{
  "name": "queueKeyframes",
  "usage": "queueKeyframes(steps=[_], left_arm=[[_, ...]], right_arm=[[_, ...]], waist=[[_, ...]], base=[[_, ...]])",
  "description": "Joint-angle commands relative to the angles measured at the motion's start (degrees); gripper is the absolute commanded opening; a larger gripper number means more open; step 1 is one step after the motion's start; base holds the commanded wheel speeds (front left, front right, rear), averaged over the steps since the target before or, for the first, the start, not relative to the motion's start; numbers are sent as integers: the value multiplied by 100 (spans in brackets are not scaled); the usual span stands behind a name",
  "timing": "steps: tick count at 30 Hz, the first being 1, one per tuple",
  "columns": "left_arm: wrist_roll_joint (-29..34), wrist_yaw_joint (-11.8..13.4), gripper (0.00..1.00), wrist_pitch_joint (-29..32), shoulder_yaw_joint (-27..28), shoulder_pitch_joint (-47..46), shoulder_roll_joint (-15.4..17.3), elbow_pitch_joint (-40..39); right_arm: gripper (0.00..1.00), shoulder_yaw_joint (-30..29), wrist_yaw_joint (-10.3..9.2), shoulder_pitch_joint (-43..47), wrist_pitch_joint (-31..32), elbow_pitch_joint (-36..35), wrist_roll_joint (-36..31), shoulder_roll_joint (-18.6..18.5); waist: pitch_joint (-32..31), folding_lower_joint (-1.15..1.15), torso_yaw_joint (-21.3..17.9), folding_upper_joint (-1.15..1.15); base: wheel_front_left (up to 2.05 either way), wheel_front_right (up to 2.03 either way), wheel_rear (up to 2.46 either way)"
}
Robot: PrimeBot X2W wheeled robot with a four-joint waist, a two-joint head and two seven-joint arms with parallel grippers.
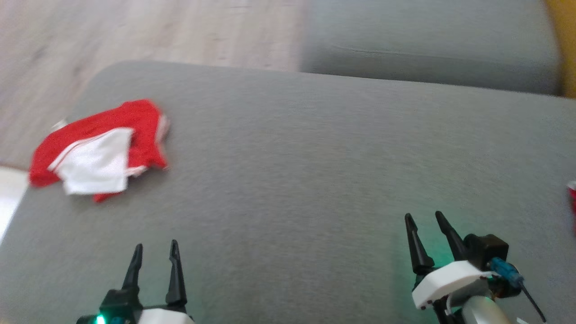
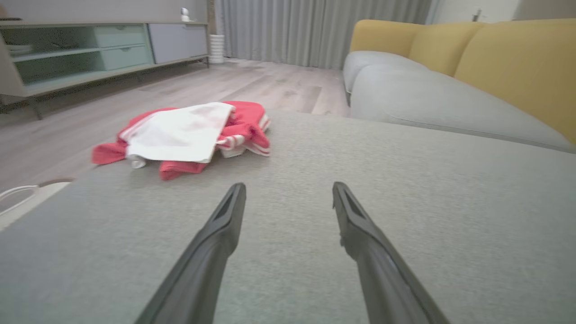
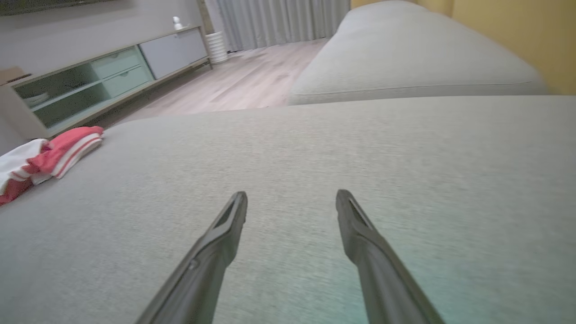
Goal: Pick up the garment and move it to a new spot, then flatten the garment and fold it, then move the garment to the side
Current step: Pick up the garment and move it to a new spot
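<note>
A: Where is the garment?
B: Red-and-white garment (image 1: pixel 101 148), crumpled, at the far left corner of the grey sofa seat (image 1: pixel 315 157), near its edge.
A: And the claws?
B: Left claw (image 1: pixel 156 244) and right claw (image 1: pixel 423 214): both released, empty, well apart from the garment

Place: a home living room.
Seating: grey sofa (image 2: pixel 450 99) with yellow back cushions (image 2: pixel 517 63).
Underfoot: pale wood floor (image 2: pixel 225 85) (plank pattern).
Walls: long low sideboard (image 2: pixel 90 54) with drawers, full-length grey curtains (image 2: pixel 315 27).
</note>
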Motion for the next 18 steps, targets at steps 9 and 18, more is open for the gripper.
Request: queueKeyframes(steps=[9, 18], left_arm=[[45, 22, 100, -37, 637, 3, 19, -88], [-169, -57, 100, -37, 1121, 147, 19, -124]], right_arm=[[100, 409, -4, -178, -63, -249, 89, 13], [100, 826, -4, -493, -63, -191, 158, 13]], waist=[[61, 0, 1654, 0], [254, 0, 1837, 0]], base=[[0, 0, 0], [0, 0, 0]])
